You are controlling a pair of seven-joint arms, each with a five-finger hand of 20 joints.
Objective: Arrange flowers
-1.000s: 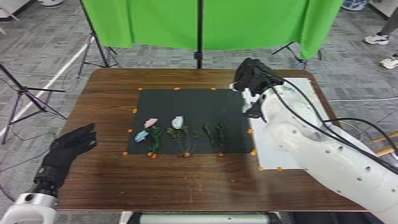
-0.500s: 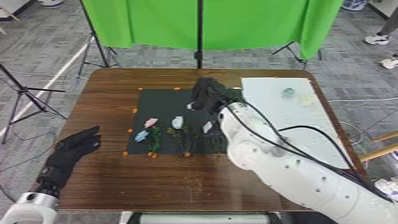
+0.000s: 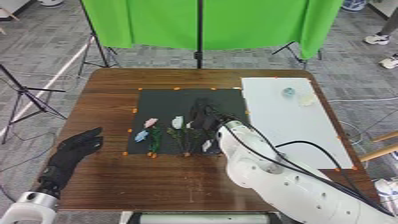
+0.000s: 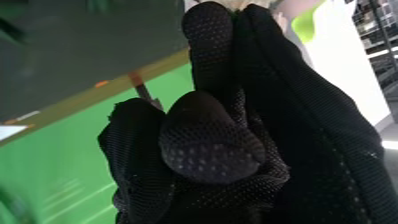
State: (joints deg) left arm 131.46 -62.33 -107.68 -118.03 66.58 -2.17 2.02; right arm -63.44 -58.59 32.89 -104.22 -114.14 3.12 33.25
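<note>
pale flower head point(image 4: 233, 4): sitting at right hand's point(image 3: 204, 117) fingertips, long axis unclear
right fingers: apparently pinching it, over dark mat point(image 3: 164, 102)
white flower point(image 3: 178, 122): lying just left
left hand point(image 3: 78, 143): hanging farther off, fingers loosely spread

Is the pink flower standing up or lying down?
Lying down: the pink flower is stretched flat on the black mat.

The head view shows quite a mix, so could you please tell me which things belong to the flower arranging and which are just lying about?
For the job: pink flower, blue flower, white flower, dark mat, right robot hand; probably white sheet.

Just about: green cloth, black tripod at left.
</note>
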